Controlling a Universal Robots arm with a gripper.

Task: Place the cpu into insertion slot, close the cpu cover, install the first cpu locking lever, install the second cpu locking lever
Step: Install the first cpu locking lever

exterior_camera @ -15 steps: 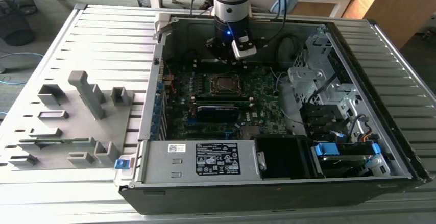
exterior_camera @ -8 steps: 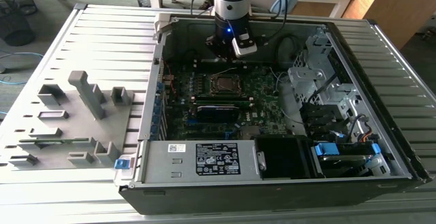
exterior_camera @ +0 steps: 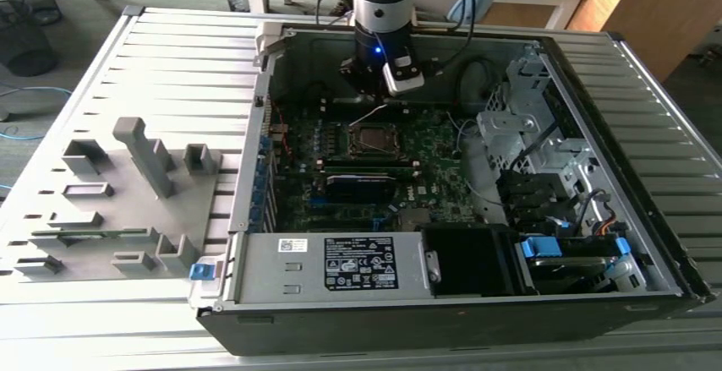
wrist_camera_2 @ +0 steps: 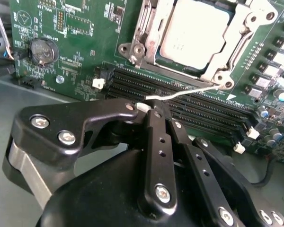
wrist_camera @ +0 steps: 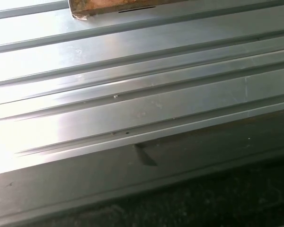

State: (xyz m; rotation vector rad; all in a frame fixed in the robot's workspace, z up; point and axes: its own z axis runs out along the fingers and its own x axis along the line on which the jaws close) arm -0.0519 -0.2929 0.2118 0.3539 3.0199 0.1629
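exterior view: I see my gripper [exterior_camera: 373,92] hanging inside the open computer case [exterior_camera: 631,134], above the green motherboard [exterior_camera: 434,177] | second wrist view: black fingers [wrist_camera_2: 154,124] pinched together, holding nothing; dull silver square cpu [wrist_camera_2: 194,30] flat in its socket, framed by the silvery cpu cover [wrist_camera_2: 149,35] | first wrist view: ribbed metal tabletop [wrist_camera: 132,94]

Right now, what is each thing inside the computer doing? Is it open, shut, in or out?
cpu: sitting in its socket, silver top showing.
cpu cover: closed down over the chip, framing it.
locking lever: thin wire sticking out sideways, looks unlatched.
gripper: fingers shut together, tips close to the lever's end.
computer case: side panel off, insides open.
memory slots: empty.
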